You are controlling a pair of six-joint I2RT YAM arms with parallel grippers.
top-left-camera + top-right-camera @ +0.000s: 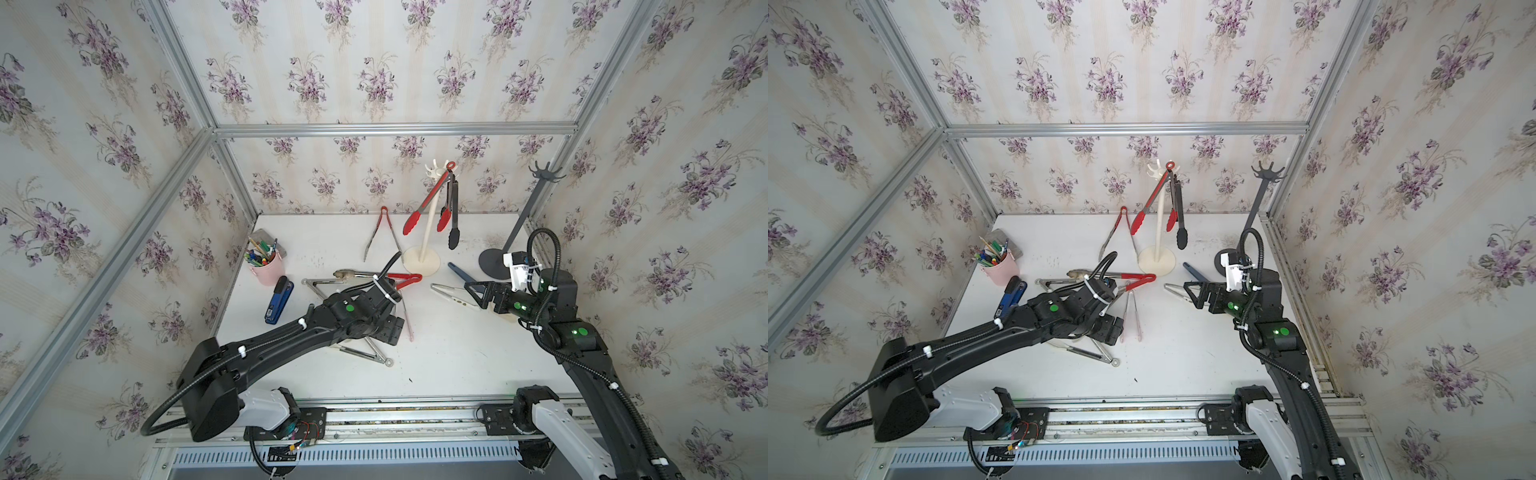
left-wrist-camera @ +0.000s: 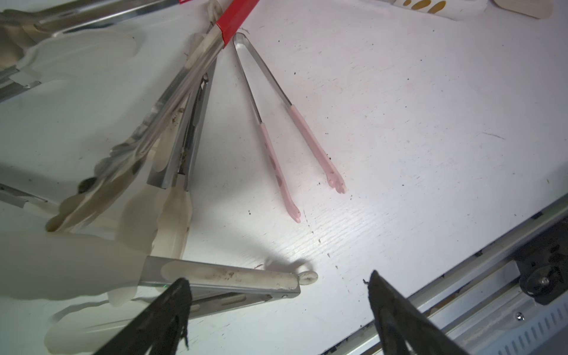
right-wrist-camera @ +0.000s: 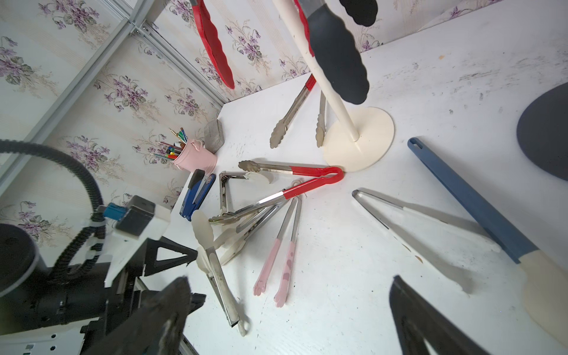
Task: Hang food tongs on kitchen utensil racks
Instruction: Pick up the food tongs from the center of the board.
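Observation:
Red tongs (image 1: 413, 224) and black tongs (image 1: 453, 237) hang on the cream-white rack (image 1: 426, 239). Nothing hangs on the dark grey rack (image 1: 490, 262) at the back right. Several tongs lie in a heap mid-table: red-handled ones (image 1: 405, 279), pink ones (image 2: 273, 153) and cream ones (image 2: 233, 276). My left gripper (image 2: 276, 279) points down at the hinge end of the cream tongs, open, holding nothing. My right gripper (image 3: 289, 281) hovers open over bare table beside white tongs (image 3: 445, 226) and blue tongs (image 3: 470, 199); in a top view, the right gripper (image 1: 473, 293) is just above the white pair.
A pink cup (image 1: 268, 270) of pens stands at the left edge with a blue stapler (image 1: 277, 301) in front of it. More red-handled tongs (image 1: 384, 232) lie at the back by the cream base. Papered walls close three sides; a metal rail (image 1: 415, 409) runs along the front.

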